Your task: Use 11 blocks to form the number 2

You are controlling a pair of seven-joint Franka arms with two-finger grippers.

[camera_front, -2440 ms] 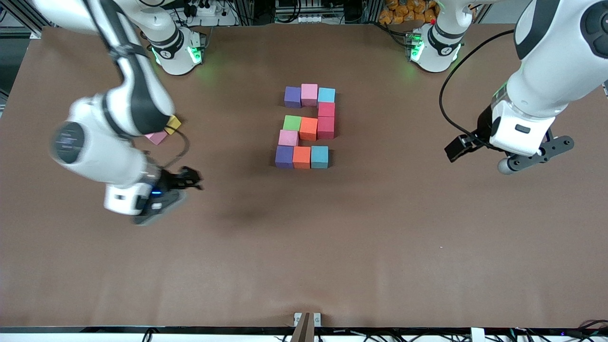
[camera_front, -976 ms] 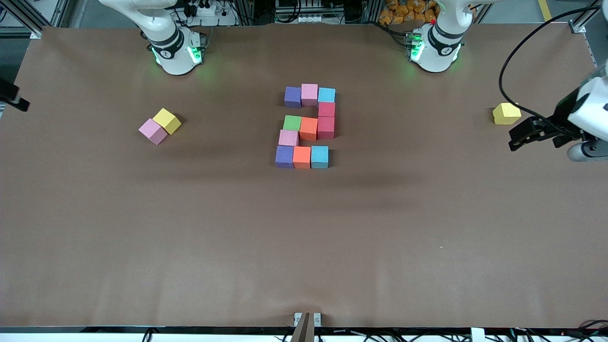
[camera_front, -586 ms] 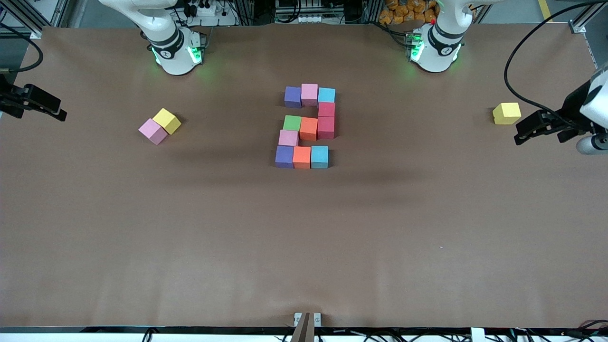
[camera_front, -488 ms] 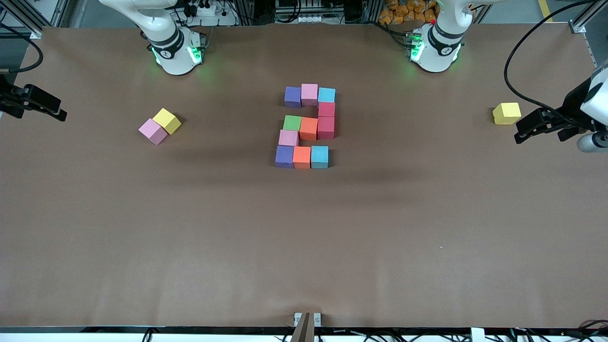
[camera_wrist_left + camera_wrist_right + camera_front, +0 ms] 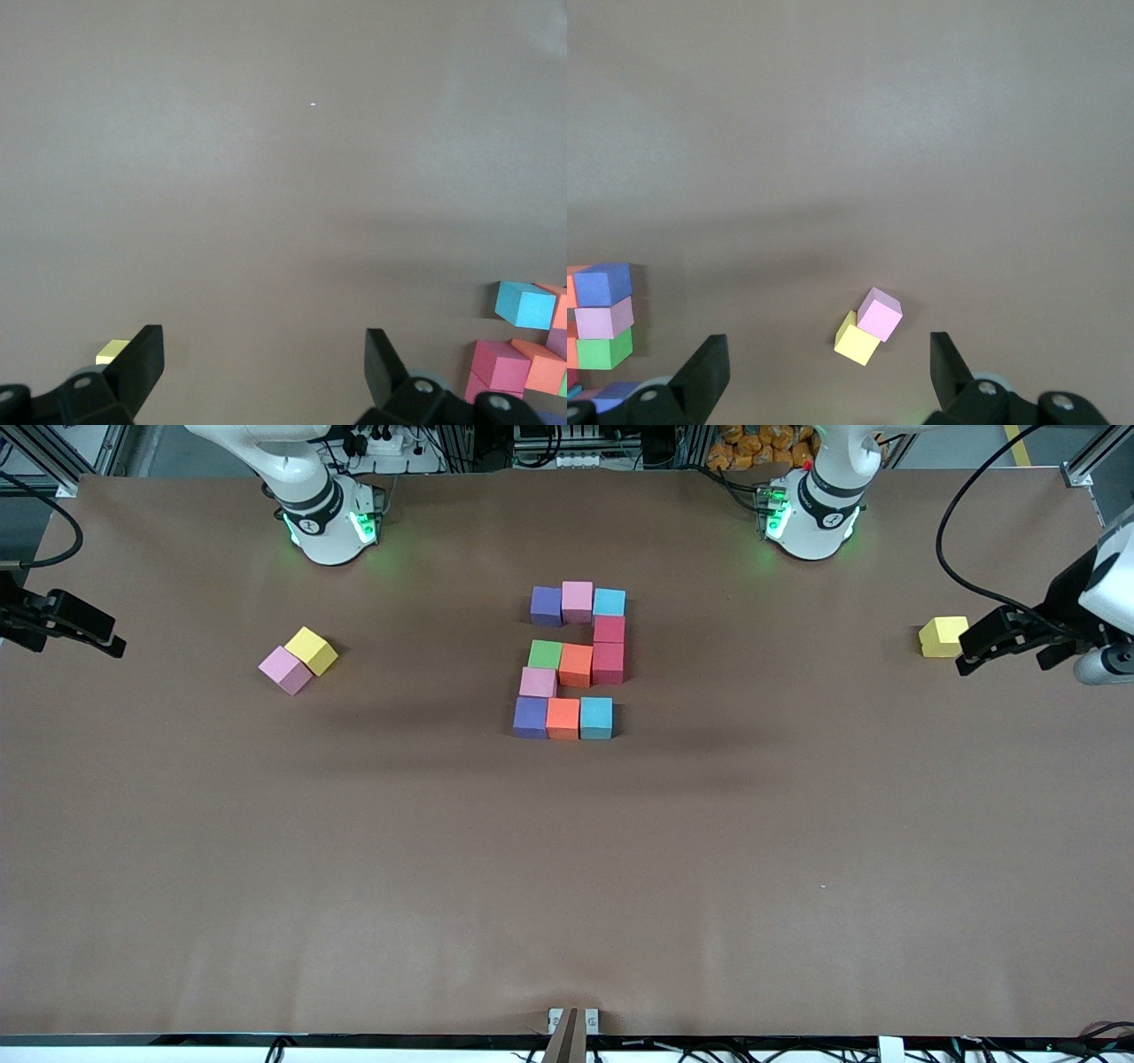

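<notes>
The number 2 lies flat mid-table, built of mixed-colour blocks. A purple block, a pink one and a light blue one form its row nearest the bases. A purple, an orange and a blue block form the row nearest the front camera. A spare pink block lies apart toward the right arm's end. My left gripper hangs open and empty over the left arm's end of the table. My right gripper hangs open and empty over the table's edge at the right arm's end.
A yellow cube touches the spare pink block. Another yellow cube sits on the table just beside my left gripper. Brown table surface stretches from the digit to the front edge.
Both arms have pulled away from the middle to the table's ends. My right gripper drew back to the edge; my left gripper drifted slightly toward the yellow cube. No block moved.
</notes>
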